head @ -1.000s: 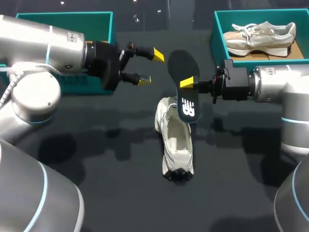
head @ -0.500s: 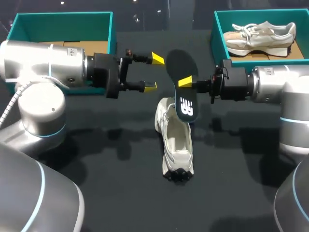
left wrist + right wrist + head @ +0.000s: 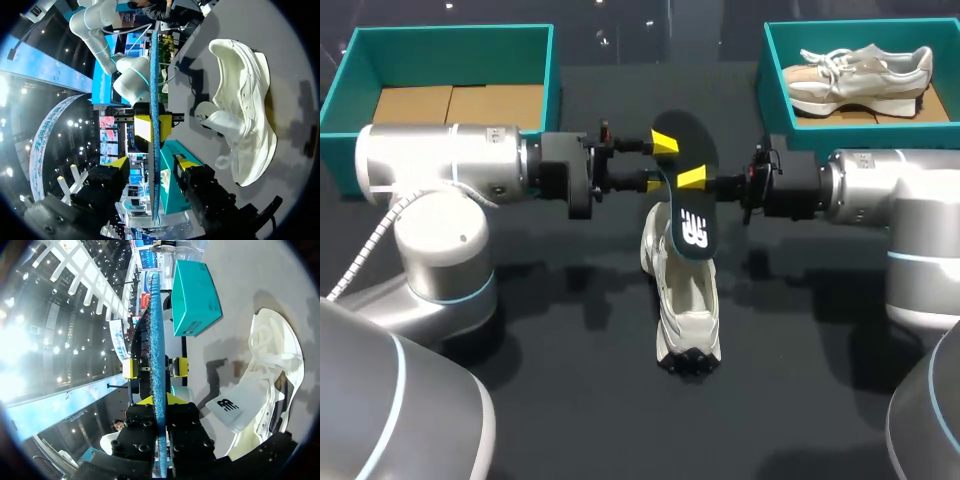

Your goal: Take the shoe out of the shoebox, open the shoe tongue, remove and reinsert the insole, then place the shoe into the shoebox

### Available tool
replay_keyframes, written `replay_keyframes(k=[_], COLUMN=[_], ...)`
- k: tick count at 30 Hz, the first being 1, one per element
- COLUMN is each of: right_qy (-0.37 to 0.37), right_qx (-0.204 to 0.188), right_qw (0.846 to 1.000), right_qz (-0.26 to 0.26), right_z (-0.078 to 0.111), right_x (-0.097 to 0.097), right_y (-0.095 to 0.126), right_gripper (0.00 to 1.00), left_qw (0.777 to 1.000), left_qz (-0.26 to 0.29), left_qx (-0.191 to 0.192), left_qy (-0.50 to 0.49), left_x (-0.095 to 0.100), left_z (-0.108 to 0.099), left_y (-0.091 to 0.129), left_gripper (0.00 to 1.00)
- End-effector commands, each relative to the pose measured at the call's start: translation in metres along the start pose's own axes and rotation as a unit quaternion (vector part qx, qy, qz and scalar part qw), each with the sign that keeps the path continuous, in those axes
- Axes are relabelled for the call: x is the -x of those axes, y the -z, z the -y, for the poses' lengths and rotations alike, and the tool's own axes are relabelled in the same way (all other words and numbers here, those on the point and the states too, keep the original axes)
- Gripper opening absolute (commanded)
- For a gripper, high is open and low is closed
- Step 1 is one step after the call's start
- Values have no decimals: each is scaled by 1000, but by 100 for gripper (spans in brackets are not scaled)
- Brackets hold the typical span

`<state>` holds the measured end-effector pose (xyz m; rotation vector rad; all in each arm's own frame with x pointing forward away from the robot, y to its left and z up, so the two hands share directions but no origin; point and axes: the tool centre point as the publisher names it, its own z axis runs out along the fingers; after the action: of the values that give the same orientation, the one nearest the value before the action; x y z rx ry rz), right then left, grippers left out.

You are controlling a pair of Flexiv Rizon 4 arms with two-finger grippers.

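Bright overhead light, soft shadows on the dark table (image 3: pixel 800 400), harsh glare in wrist views

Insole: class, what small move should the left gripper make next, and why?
Probably close the left gripper on the insole. Its open fingers stand either side of it, while the right gripper holds it roughly flat above the white shoe; a second grip looks like the next step.

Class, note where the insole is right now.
Head view, table's middle: the insole is held above the white shoe, gripped by the right end effector, straddled by the open left end effector.
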<state>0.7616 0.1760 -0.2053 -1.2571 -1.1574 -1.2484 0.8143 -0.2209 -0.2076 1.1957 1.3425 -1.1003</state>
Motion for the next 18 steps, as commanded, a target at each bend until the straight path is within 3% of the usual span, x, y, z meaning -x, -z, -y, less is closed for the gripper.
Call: replay_keyframes(k=[1,10,18], right_qy=[-2,-7,-8], right_qx=[-2,-14,-14], right_qw=[1000,1000,1000], right_qz=[0,0,-3], right_z=[1,1,1], right_x=[2,4,5], right_y=[-3,-6,-4], right_gripper=[0,0,0], left_qw=[1000,1000,1000], left_qz=[9,16,20], left_qx=[5,-3,-8], left_qy=[0,4,2], left_x=[-5,-5,-4], left_z=[-1,0,1], left_y=[-9,-16,-21], left_gripper=[45,39,25])
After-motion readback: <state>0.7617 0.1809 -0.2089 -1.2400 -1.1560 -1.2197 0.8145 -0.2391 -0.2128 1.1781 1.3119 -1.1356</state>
